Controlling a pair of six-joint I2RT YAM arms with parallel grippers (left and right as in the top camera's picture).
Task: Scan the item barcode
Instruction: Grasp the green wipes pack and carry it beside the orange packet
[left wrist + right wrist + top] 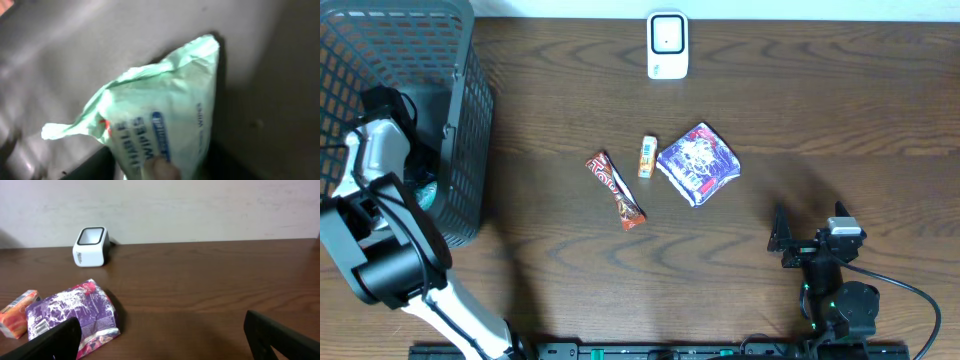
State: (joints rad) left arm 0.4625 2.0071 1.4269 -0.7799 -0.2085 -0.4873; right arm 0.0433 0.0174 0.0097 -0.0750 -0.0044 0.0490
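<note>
A pale green wipes pack (165, 110) fills the left wrist view, blurred, with blue print on its face. It lies on the grey floor of the basket (470, 120) at the table's left. My left gripper (160, 172) reaches into the basket, and the pack sits between its dark fingers at the frame's bottom edge. Whether they press on it is too blurred to tell. The white scanner (667, 45) stands at the back centre, also the scanner (90, 246) in the right wrist view. My right gripper (165, 340) is open above bare table at the front right.
A purple snack pack (698, 163), a small orange packet (647, 157) and a red candy bar (616, 190) lie mid-table. The purple pack (75, 312) is just ahead-left of the right gripper's left finger.
</note>
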